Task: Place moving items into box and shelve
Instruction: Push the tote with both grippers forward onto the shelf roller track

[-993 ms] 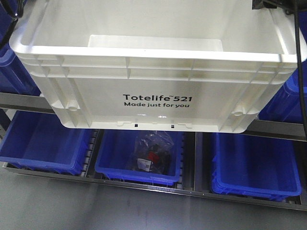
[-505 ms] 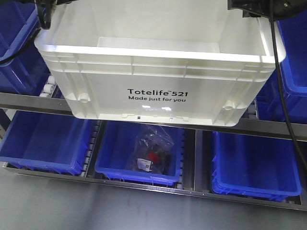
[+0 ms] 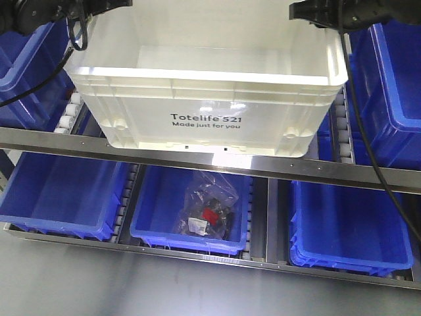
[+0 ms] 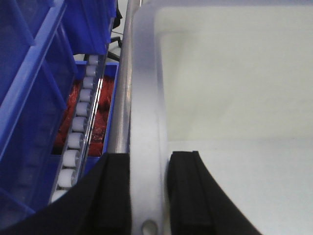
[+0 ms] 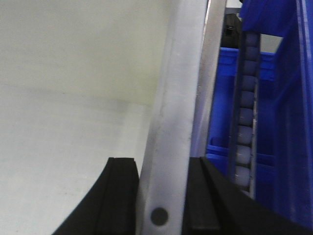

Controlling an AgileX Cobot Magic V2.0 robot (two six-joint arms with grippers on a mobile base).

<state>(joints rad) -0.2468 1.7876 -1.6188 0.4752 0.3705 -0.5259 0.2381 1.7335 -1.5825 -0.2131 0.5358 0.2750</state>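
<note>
The box (image 3: pixel 204 105), a white crate printed "Totelife 521", sits level with the upper shelf between blue bins, its base over the metal rail. Its left rim (image 4: pixel 144 98) is clamped between my left gripper's (image 4: pixel 149 161) black fingers, one inside the wall and one outside. My right gripper (image 5: pixel 164 166) is shut the same way on the right rim (image 5: pixel 181 73). In the front view both grippers (image 3: pixel 99 8) (image 3: pixel 322 13) hold the box at its top corners. The moving items are out of view; only bare white wall and floor of the box interior show.
Blue bins flank the box on the upper shelf (image 3: pixel 26 79) (image 3: pixel 388 85). White roller tracks (image 3: pixel 339 125) (image 4: pixel 80 122) run beside it. The lower shelf holds three blue bins (image 3: pixel 59 194) (image 3: pixel 352 224); the middle one (image 3: pixel 158 220) contains a clear plastic bag (image 3: pixel 210 204). A metal rail (image 3: pixel 197 161) fronts the shelf.
The box has moved away from the camera and deeper onto the upper shelf, carried by both grippers. It looks smaller now, and its base is over the metal rail.
</note>
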